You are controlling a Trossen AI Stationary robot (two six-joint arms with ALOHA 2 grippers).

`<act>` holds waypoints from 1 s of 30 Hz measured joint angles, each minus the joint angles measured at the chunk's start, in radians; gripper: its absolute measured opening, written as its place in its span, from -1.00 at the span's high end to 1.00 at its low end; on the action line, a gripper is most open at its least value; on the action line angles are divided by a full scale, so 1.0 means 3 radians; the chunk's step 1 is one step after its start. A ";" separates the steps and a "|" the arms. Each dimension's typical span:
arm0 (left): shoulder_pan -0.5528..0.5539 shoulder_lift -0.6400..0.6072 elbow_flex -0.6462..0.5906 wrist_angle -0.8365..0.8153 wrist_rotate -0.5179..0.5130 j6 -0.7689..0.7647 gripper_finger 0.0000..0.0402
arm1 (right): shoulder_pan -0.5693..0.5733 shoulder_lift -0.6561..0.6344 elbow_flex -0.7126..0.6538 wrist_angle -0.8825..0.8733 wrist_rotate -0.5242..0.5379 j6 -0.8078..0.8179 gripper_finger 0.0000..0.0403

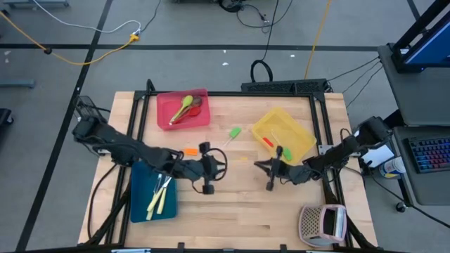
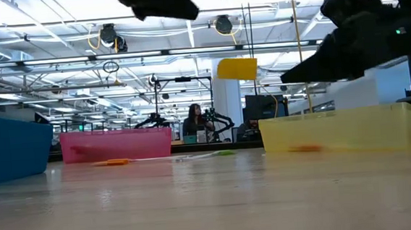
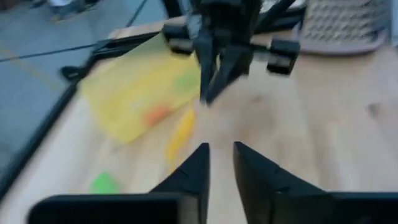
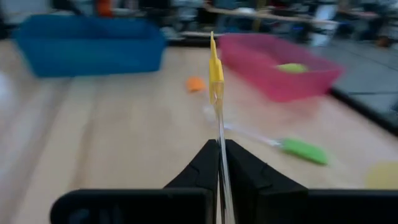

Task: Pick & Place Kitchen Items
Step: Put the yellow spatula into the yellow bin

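My right gripper (image 1: 259, 167) is over the table's middle and is shut on a clear-handled spatula with a yellow head (image 2: 237, 68). The spatula is in the air. My left gripper (image 1: 219, 167) faces it from the left. Its fingers (image 3: 221, 149) are slightly apart and hold nothing. A green-headed spatula (image 1: 234, 132) and an orange-headed one (image 1: 188, 151) lie flat on the wood. Green spoons lie in the red tray (image 1: 183, 109). Cream-handled knives lie in the blue tray (image 1: 153, 191). Red and green utensils lie in the yellow tray (image 1: 283, 133). My right gripper pinches the spatula's clear handle (image 4: 220, 155) between its two fingers. The fingers come about level from the table's right side and lie along the handle. The handle runs out past the fingertips to the yellow head (image 4: 215, 65), which is seen edge-on. The spatula is clear of the table.
A pinkish-grey perforated box (image 1: 322, 223) stands at the near right corner. The three trays ring the middle: red at the far side, yellow at the right, blue at the near left. Bare wood lies along the near edge. A person sits far behind the table (image 2: 194, 121).
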 joint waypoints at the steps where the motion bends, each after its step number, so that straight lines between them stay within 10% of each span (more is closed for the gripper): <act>1: 0.0006 -0.0038 0.0000 -0.0128 -0.0074 0.0007 0.57 | -0.0037 -0.0077 -0.0002 -0.0057 0.0071 0.0001 0.95; 17: 0.0329 -0.0090 -0.0005 -0.2035 -0.0115 -0.0867 0.10 | -0.0999 -0.1671 -0.0007 -0.3496 0.0228 0.1933 0.95; 30: 0.0398 -0.0090 -0.0005 -0.2041 0.0017 -0.0870 0.10 | -0.1357 -0.1666 -0.0428 -0.3509 -0.0121 0.2368 0.83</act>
